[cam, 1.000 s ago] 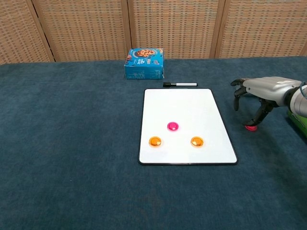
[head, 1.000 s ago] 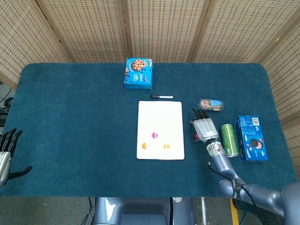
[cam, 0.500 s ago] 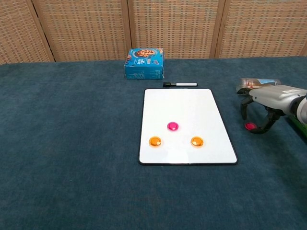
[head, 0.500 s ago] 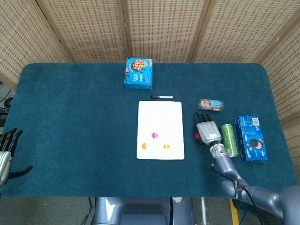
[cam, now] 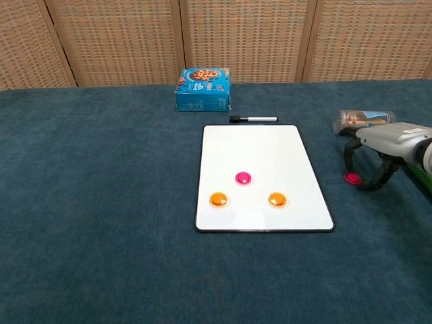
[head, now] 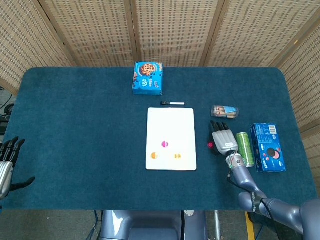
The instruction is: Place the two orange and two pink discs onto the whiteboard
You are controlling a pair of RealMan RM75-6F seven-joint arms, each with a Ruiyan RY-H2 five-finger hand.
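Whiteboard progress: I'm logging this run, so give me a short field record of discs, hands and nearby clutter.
whiteboard: flat on the table, marker just beyond its far edge
discs on board: two orange discs, one pink disc
disc off board: second pink disc, on the cloth to the board's right
right hand: arched over that disc, fingertips down around it; grip not clear
left hand: at the table's left edge, fingers apart, empty
clutter: cookie box, green can, blue box
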